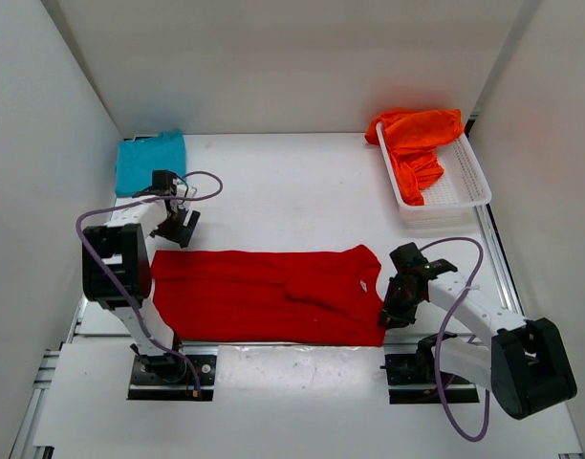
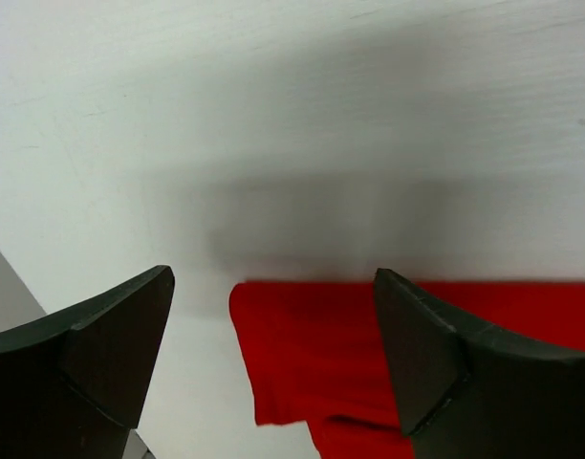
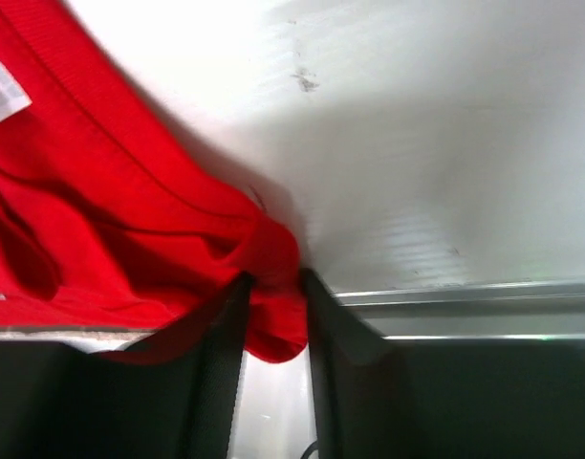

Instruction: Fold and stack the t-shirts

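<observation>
**Top external view**
- Counter [image 1: 292, 182]: white, with walls on three sides.
- Red t-shirt [image 1: 264, 295]: spread flat across the near middle of the counter, its long side running left to right and its collar end to the right. A small white label [image 1: 363, 284] shows by the collar.
- Teal-blue t-shirt [image 1: 151, 161]: folded, at the far left corner of the counter, apart from the red t-shirt.
- Orange t-shirt [image 1: 414, 142]: crumpled, lying in the white mesh basket [image 1: 469, 182] at the far right, partly draped over the basket's far rim.
- Left gripper [image 1: 183, 232]: just beyond the red t-shirt's far left corner, between it and the teal-blue t-shirt.
- Right gripper [image 1: 396, 308]: at the red t-shirt's right edge, close to its near right corner.

**Left wrist view**
- Fingers [image 2: 111, 354]: dark, spread wide and free of any cloth.
- Red t-shirt [image 2: 312, 363]: one rounded corner lies flat on the bare counter, seen in the gap between the two fingers. Whether either finger touches it cannot be told.

**Right wrist view**
- Fingers [image 3: 331, 354]: drawn close together, pinching a bunched fold at the red t-shirt's edge.
- Red t-shirt [image 3: 130, 220]: fills the left half of the view, creased, its cloth gathered into a ridge that runs to the pinch. The label [image 3: 1, 91] is at the upper left.
- Metal rail [image 3: 465, 287]: runs along the counter's edge to the right of the fingers.
</observation>
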`<action>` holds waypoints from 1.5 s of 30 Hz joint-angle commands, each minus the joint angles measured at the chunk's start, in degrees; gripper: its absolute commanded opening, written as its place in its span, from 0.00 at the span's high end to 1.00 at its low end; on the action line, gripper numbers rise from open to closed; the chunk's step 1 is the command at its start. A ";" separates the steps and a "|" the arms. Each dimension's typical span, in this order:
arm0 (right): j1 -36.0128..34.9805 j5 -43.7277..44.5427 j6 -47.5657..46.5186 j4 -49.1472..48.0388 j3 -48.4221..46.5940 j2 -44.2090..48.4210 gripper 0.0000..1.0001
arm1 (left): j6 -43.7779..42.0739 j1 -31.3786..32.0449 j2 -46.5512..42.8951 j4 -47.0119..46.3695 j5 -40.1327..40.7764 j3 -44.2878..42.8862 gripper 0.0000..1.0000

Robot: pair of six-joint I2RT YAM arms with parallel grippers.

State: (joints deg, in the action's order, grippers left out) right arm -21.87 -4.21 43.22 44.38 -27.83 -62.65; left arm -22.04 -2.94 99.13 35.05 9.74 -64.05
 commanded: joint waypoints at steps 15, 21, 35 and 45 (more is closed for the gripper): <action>5.87 -2.39 -17.10 -11.24 -21.34 -26.17 1.00 | -3.36 -6.28 1.15 -2.27 3.10 2.97 0.67; 5.79 2.87 -25.64 -8.18 -52.55 -47.54 1.00 | -4.14 -12.00 0.54 0.37 2.48 0.95 0.63; 9.21 4.20 -32.51 -8.70 -102.17 -71.66 0.42 | -1.08 -5.59 2.99 10.56 -3.40 -4.50 0.45; 3.87 6.83 -33.99 -12.82 -66.09 -36.54 0.40 | 2.62 -5.14 -4.81 12.06 -6.83 -0.03 0.41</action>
State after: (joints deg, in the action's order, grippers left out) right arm -13.15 0.25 11.14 34.61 -102.50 -111.81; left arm -21.02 -7.14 100.55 45.74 5.30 -65.39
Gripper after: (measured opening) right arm 0.594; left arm 0.589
